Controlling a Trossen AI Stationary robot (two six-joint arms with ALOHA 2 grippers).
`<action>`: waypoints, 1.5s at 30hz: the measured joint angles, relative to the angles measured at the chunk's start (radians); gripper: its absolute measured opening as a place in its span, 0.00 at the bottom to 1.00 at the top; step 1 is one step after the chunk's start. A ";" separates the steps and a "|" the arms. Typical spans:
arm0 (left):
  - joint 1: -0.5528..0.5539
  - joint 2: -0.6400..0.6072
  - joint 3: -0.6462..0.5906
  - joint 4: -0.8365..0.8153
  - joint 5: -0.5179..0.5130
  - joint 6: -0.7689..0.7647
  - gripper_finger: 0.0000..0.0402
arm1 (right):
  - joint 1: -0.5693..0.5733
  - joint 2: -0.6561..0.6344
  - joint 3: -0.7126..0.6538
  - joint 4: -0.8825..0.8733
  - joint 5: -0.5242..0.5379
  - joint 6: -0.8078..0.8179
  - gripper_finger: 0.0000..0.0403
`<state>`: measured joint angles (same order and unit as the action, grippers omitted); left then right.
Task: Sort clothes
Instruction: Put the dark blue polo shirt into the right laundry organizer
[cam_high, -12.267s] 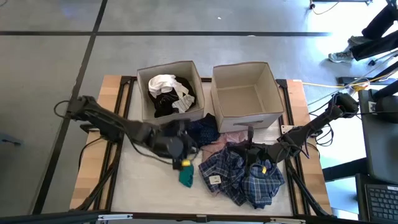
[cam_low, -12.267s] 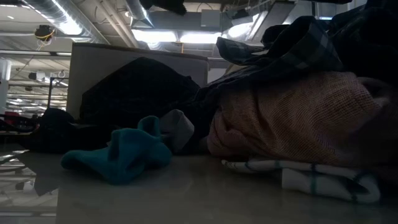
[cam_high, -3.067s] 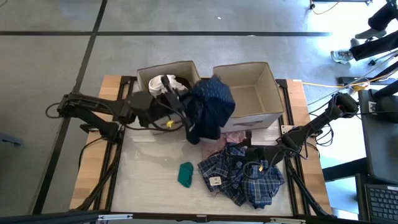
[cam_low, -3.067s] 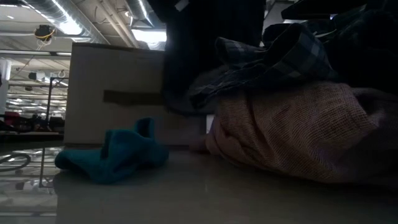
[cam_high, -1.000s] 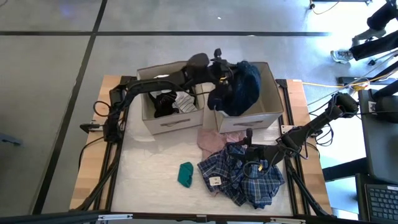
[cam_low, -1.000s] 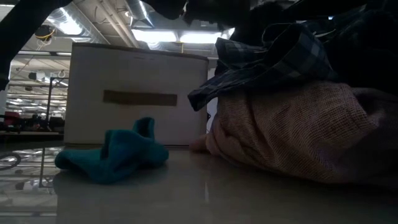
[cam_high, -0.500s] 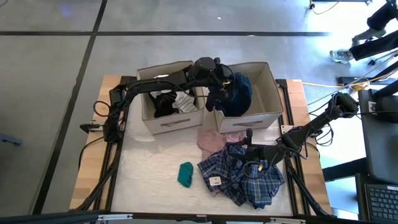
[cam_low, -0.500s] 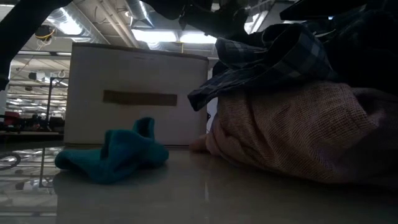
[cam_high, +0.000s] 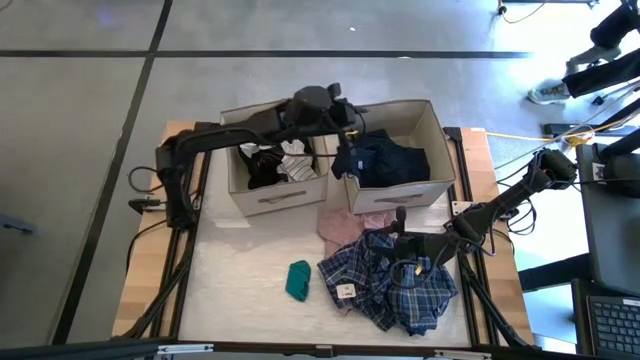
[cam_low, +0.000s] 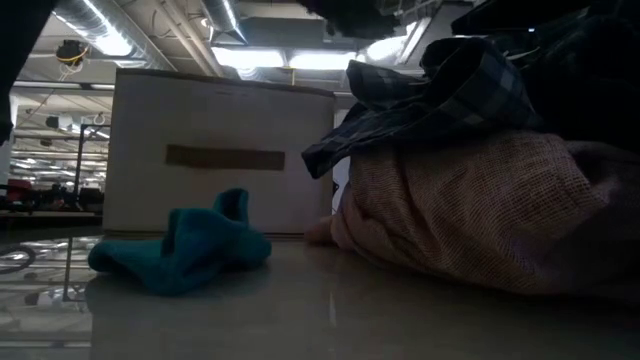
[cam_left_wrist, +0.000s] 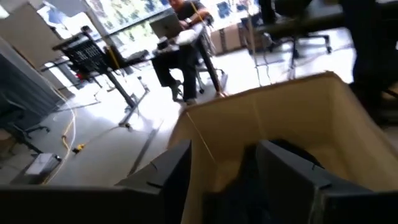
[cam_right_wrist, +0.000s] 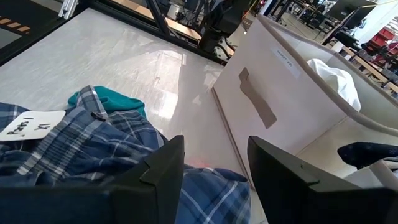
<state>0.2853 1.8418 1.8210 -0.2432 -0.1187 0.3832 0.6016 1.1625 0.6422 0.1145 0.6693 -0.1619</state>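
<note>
Clothes split between two boxes and the counter (cam_high: 230, 280).

High view: navy garment (cam_high: 388, 160) lying inside the right box (cam_high: 440, 150), one corner draped over its near-left rim. Left gripper (cam_high: 345, 122) poised above the gap between the boxes, just beside that rim, arm stretched across the left box (cam_high: 240, 190). White and black pieces (cam_high: 275, 160) inside the left box. Plaid garment (cam_high: 395, 285) heaped at the counter's front right, pink piece (cam_high: 342, 225) just behind it against the right box, teal item (cam_high: 298, 280) apart to the left. Right gripper (cam_high: 403, 268) resting over the plaid heap.

Low view: teal item (cam_low: 185, 245) on the counter before a box (cam_low: 220, 150); pink fabric (cam_low: 470, 210) bulging at right with plaid (cam_low: 430, 100) piled on top.

Left wrist view: left jaws spread apart, nothing between them, dark fabric (cam_left_wrist: 292, 162) beyond them inside the right box (cam_left_wrist: 261, 112).

Right wrist view: right jaws parted, empty, hanging just over plaid cloth (cam_right_wrist: 87, 149); teal item (cam_right_wrist: 112, 99) beyond, left box (cam_right_wrist: 273, 106) behind.

Step in hand, judged: letting go of the navy garment. Best done by lifting straight up with jaws wide so no fold snags, then checking that the draped corner cannot drag the garment out.
</note>
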 joint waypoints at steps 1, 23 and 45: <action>-0.010 -0.016 0.000 -0.038 0.000 -0.001 0.43 | 0.000 0.000 0.000 -0.006 0.000 0.000 0.45; -0.158 -0.042 -0.203 -0.320 -0.209 -0.088 0.39 | 0.000 0.000 0.000 -0.004 0.000 0.000 0.45; -0.122 -0.032 -0.278 -0.182 -0.117 -0.013 0.01 | 0.000 0.000 0.000 -0.004 0.000 0.000 0.44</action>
<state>0.1635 1.8103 1.5425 -0.4255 -0.2359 0.3700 0.6016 1.1625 0.6423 0.1102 0.6697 -0.1623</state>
